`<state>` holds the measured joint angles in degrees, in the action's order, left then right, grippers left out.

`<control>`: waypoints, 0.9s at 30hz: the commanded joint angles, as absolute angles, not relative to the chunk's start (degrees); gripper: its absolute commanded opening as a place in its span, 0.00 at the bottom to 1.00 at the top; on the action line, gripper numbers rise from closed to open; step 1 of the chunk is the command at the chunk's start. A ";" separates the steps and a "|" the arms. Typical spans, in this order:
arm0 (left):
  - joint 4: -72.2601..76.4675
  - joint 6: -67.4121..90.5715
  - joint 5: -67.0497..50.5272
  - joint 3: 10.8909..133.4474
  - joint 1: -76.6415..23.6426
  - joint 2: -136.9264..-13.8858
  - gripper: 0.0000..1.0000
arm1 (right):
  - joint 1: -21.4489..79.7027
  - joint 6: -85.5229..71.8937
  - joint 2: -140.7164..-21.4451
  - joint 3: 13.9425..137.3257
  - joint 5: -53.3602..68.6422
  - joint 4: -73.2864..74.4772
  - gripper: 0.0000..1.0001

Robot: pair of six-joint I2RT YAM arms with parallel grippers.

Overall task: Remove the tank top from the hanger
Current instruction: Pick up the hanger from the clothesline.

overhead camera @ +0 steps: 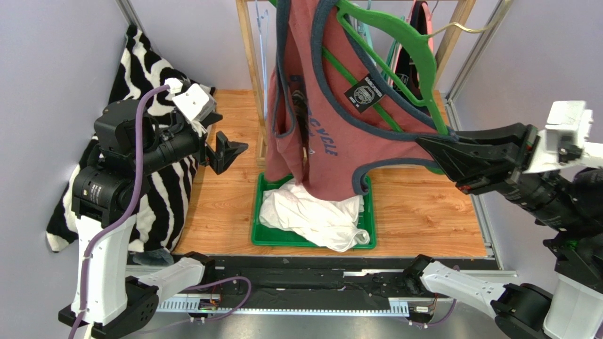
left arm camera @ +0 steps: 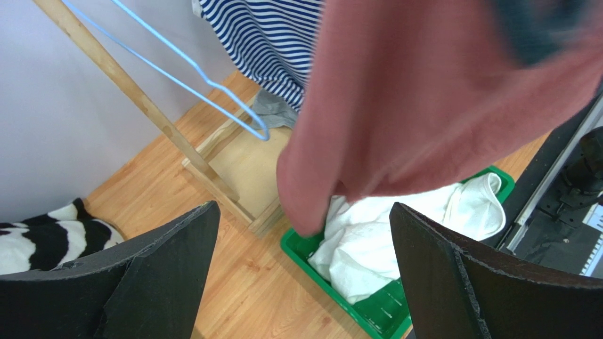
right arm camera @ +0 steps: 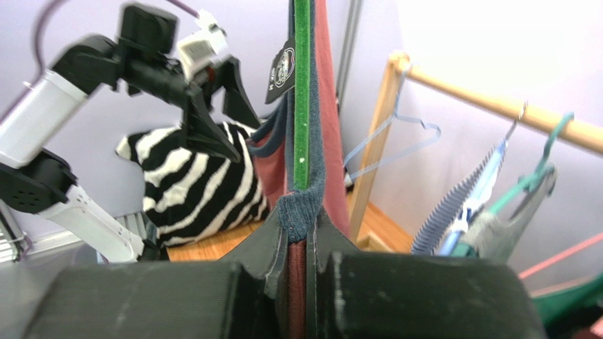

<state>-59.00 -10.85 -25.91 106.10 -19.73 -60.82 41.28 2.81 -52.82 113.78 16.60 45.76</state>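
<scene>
The tank top (overhead camera: 318,134) hangs askew on the hanger (overhead camera: 396,42). Its lower shoulder edge is pinched tight in the closed right gripper (overhead camera: 433,152), at the hanger's low end. The left gripper (overhead camera: 232,154) gapes wide and empty, near the top's far side. Below and between the grippers, a bin (overhead camera: 256,219) holds a white cloth (overhead camera: 315,215).

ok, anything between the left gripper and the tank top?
Nothing visible. The open left gripper faces the tank top through free air; the wooden rack post sits just aside. The right gripper is shut on its far side.
</scene>
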 commanded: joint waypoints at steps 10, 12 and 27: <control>-58.36 -12.04 -28.21 104.59 -19.51 -60.38 0.99 | 41.31 7.03 -51.76 115.66 15.39 42.09 0.00; -58.27 -12.13 -28.30 104.68 -19.51 -60.38 0.99 | 41.31 8.86 -52.38 114.79 12.75 43.76 0.00; -56.69 -10.28 -29.62 104.77 -19.51 -60.82 0.99 | 41.31 13.97 -55.46 113.29 6.94 41.74 0.00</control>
<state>-58.43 -10.31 -28.27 104.73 -19.73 -61.76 41.28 12.21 -56.60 112.29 8.03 47.33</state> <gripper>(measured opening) 0.992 0.066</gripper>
